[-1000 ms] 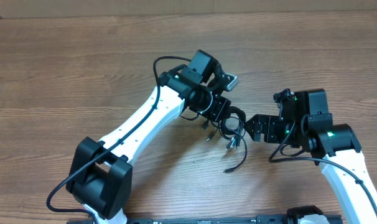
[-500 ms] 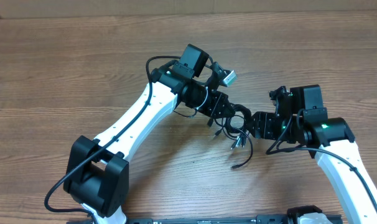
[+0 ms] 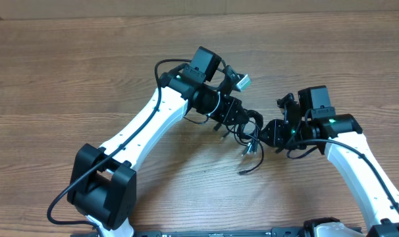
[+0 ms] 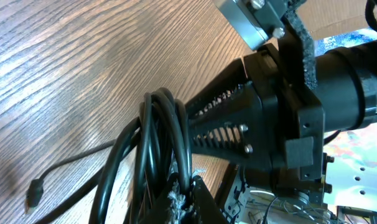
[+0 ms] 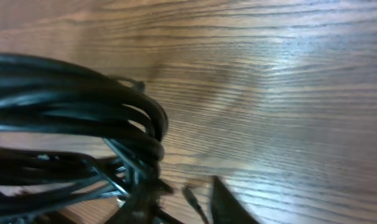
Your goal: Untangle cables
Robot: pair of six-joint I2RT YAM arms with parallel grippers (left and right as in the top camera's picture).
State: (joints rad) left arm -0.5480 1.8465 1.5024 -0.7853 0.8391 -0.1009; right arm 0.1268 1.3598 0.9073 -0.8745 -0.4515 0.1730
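Cables (image 3: 247, 135): report position
– One tangled black bundle at the middle of the wooden table (image 3: 68, 66), between the two grippers. A loose end with a small plug (image 3: 241, 172) trails toward the near edge and hangs above the wood
– Left gripper (image 3: 242, 120), state?
– Pressed together, clamping the left side of the bundle. The left wrist view shows the cords running into its fingers as a loop
– Right gripper (image 3: 264, 134), state?
– Its ribbed fingers taper toward the right side of the same loop, just beside the left gripper. The right wrist view is filled by blurred cords; whether the fingers pinch them cannot be told
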